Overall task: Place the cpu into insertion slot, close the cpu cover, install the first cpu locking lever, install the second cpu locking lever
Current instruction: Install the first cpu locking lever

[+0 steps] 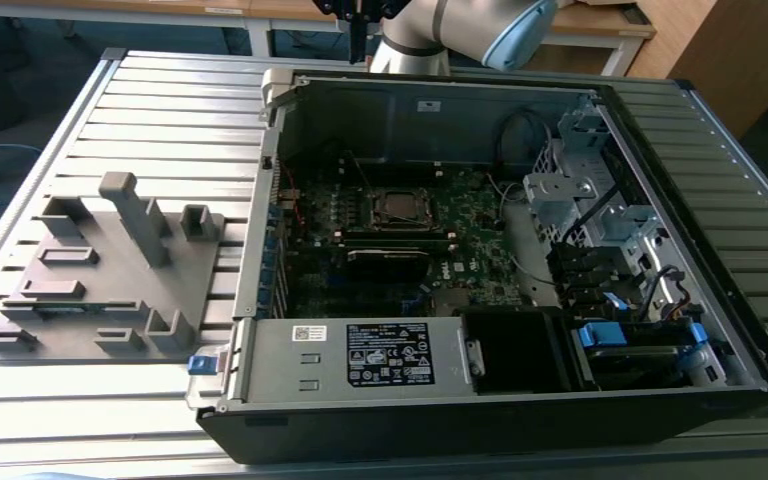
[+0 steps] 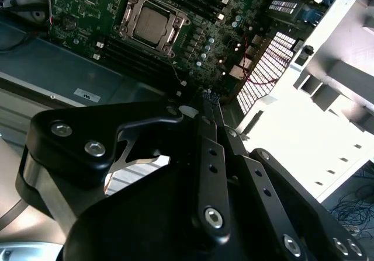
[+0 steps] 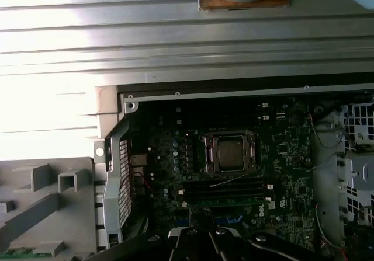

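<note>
The jaws are clenched together on nothing, high above the open computer case (image 1: 357, 115) and well apart from the cpu (image 3: 231, 152). The cpu sits in the insertion slot (image 1: 376, 212), with the cpu cover (image 2: 130, 16) flat around it. A grey fixture (image 1: 104, 270) stands on the surface (image 1: 157, 110) beside the case.

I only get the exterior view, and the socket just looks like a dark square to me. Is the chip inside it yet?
Observer: Yes. In both wrist views the cpu shows its silver-grey top in the middle of the socket.
Operator: Is the lid thing down on it?
Observer: It looks so. In the first wrist view the cpu cover lies flat as a frame around the chip.
Operator: Is the robot holding anything?
Observer: No. In the second wrist view the gripper is shut with nothing between its fingers, away from the cpu.
</note>
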`<state>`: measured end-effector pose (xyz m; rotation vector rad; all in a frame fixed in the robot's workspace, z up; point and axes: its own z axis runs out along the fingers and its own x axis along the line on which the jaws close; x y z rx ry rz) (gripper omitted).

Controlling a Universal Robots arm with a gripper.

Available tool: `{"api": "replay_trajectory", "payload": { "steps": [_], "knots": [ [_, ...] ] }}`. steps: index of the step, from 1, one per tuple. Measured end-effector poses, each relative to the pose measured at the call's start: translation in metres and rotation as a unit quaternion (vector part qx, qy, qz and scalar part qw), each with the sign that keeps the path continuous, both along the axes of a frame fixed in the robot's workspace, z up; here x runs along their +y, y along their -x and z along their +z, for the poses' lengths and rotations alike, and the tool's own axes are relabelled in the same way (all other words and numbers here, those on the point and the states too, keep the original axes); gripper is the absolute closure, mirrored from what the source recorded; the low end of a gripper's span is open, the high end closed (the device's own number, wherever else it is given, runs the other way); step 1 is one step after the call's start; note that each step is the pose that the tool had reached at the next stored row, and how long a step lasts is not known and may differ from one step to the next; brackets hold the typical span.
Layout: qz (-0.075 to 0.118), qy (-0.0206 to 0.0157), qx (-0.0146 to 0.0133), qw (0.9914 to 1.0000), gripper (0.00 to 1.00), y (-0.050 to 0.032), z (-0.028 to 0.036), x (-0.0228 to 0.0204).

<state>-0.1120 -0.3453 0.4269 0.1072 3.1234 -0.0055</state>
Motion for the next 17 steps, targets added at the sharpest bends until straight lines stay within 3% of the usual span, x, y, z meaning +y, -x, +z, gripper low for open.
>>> {"api": "replay_trajectory", "payload": {
  "steps": [8, 17],
  "knots": [
    [0.000, 0.0000, 0.0000, 1.00000, 0.90, 0.0000, -0.0043, 0.0000],
    [0.000, 0.0000, 0.0000, 1.00000, 0.90, 0.0000, -0.0050, 0.0000]
  ]
}}
